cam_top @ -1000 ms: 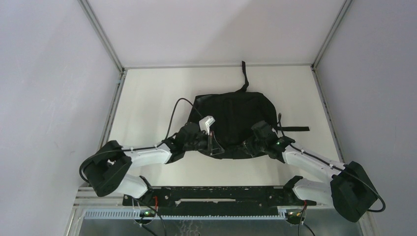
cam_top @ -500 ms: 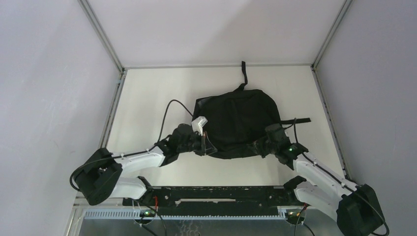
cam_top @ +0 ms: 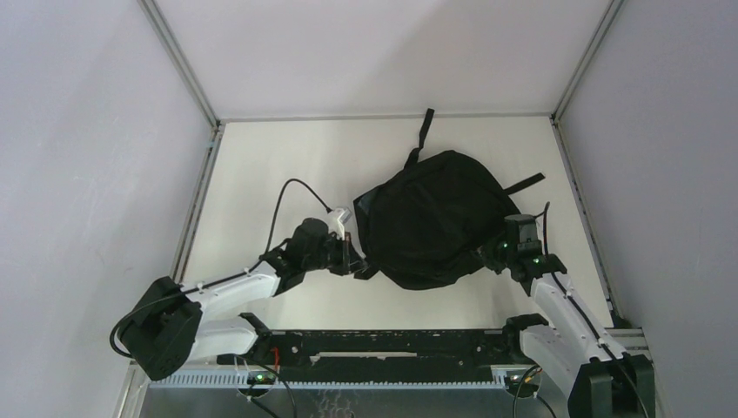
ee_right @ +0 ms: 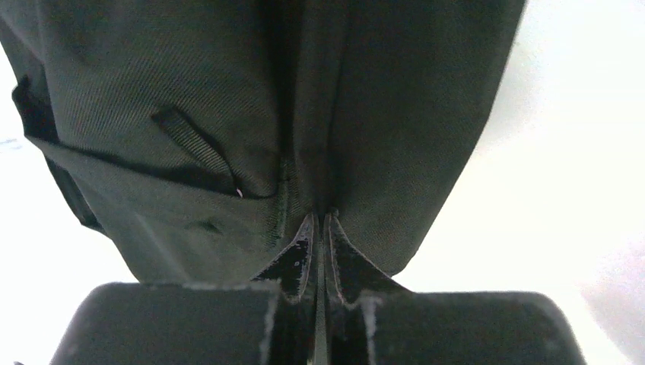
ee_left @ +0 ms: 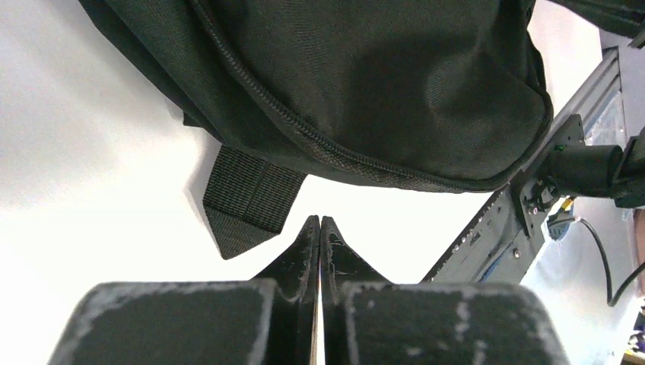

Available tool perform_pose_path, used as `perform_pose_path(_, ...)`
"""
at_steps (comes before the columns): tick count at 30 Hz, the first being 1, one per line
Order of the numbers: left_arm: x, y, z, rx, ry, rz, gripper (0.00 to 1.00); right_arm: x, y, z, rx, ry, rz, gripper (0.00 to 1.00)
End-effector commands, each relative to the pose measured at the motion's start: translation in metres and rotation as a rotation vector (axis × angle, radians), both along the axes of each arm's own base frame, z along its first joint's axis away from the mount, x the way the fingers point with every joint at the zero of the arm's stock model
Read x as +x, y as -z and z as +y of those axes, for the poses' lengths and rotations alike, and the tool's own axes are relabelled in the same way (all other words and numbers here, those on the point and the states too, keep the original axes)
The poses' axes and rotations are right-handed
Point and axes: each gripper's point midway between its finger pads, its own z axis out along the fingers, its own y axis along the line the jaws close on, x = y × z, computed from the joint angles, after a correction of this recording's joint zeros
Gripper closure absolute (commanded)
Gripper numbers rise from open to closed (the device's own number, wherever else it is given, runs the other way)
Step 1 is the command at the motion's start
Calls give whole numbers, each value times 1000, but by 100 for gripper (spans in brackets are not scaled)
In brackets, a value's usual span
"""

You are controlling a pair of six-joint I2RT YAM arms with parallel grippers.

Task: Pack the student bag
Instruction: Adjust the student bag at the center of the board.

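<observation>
The student bag (cam_top: pixel 431 218), a large floppy black backpack, lies right of the table's middle with straps trailing at its far side. My left gripper (cam_top: pixel 352 263) is shut and empty at the bag's near left edge. In the left wrist view its tips (ee_left: pixel 319 222) sit just below the bag's zipped edge (ee_left: pixel 304 137), beside a loose strap end (ee_left: pixel 247 199). My right gripper (cam_top: pixel 489 255) is at the bag's near right edge. In the right wrist view it (ee_right: pixel 319 219) is shut on a fold of the bag's fabric (ee_right: pixel 228 114).
White walls and metal corner posts (cam_top: pixel 178 61) close in the table on three sides. A black metal rail (cam_top: pixel 374 344) runs along the near edge and also shows in the left wrist view (ee_left: pixel 525 198). The left arm's black cable (cam_top: pixel 291 187) loops above the table.
The bag has slid and turned to the right and bulged up. My right arm swung right with the fabric. My left gripper shifted left along the bag's near edge.
</observation>
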Motion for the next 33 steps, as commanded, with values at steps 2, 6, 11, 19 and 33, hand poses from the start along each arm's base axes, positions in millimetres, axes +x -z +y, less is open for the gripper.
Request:
perform_pose_path(2, -6, -27, -21, -53, 95, -44, 100, 9, -35, 12, -72, -229, -143, 71)
perform_pose_path(6, -21, -26, -39, -45, 176, -5, 93, 1, -50, 15, -132, -286, -219, 47)
perform_pose_path(11, -37, -14, -62, -16, 267, 52, 78, -12, -66, 36, -183, -443, -314, 44)
perform_pose_path(19, -8, -14, -75, -26, 175, 46, 68, -25, -105, 97, -413, -781, -614, 32)
perform_pose_path(33, 66, -55, -76, -111, 37, -8, 68, -24, -94, 151, -686, -1145, -826, 24)
